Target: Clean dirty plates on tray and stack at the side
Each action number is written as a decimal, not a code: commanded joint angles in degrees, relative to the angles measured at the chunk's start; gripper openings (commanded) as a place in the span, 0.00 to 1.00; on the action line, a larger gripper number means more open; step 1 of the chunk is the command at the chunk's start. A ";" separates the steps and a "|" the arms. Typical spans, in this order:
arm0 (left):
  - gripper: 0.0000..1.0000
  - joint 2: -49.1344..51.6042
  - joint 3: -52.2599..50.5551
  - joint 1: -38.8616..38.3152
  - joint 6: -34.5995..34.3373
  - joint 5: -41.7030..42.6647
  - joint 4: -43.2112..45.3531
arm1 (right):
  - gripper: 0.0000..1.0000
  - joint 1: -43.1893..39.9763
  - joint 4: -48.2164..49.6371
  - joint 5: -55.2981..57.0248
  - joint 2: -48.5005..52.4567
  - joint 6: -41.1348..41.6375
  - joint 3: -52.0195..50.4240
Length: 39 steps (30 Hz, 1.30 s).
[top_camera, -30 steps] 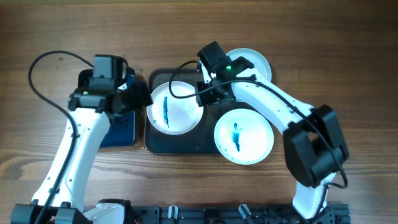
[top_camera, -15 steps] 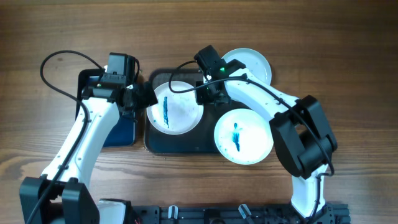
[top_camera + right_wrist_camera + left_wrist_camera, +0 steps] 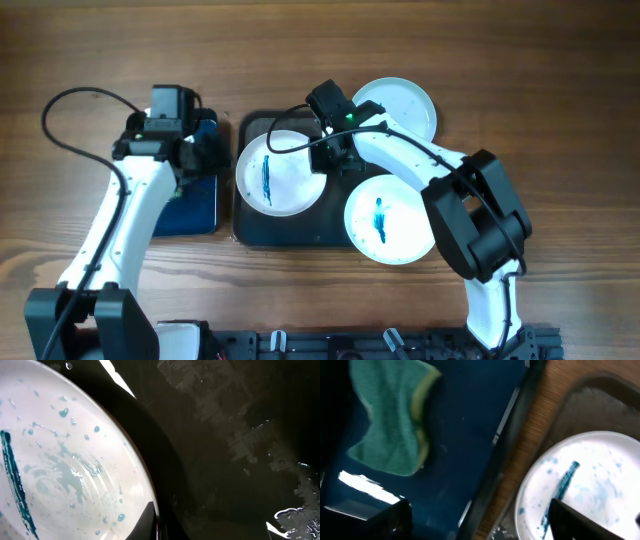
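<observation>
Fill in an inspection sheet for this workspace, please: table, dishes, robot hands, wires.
Surface: wooden table, brown boards.
Job's things: large dark tray. The left plate lies on it, with a blue streak. The front plate, also streaked, is at its right end. The back plate is partly hidden by the right arm.
Clutter: small blue tray beside the large one, holding a green sponge.
Grippers: left gripper open and empty over the small tray. Right gripper shut at the left plate's rim; grip unconfirmed.
Cables: black cable loops off the left arm. Another cable crosses the left plate.
Surroundings: black rail along the near edge.
</observation>
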 commanded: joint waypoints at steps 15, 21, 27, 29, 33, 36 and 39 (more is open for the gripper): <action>0.67 11.13 0.26 9.57 1.22 -2.93 7.85 | 0.04 0.31 2.12 -1.03 1.11 0.28 0.09; 0.58 11.30 0.24 9.55 5.73 -6.95 10.32 | 0.04 0.31 2.10 -1.01 1.11 0.20 0.09; 0.55 11.52 -2.23 9.55 5.70 -10.10 13.92 | 0.04 0.31 2.10 -1.01 1.11 0.17 0.09; 0.54 11.87 -3.34 9.55 5.46 -9.84 15.41 | 0.04 0.31 2.12 -1.01 1.09 0.17 0.09; 0.56 13.38 -5.75 9.55 5.60 -9.94 19.52 | 0.04 0.31 2.54 -1.03 1.09 0.17 0.09; 0.54 14.82 -5.77 9.57 5.62 -10.16 20.37 | 0.04 0.31 2.51 -1.01 1.09 0.15 0.09; 0.49 14.84 -5.77 9.79 5.75 -12.76 20.85 | 0.04 0.31 2.51 -1.01 1.09 0.17 0.09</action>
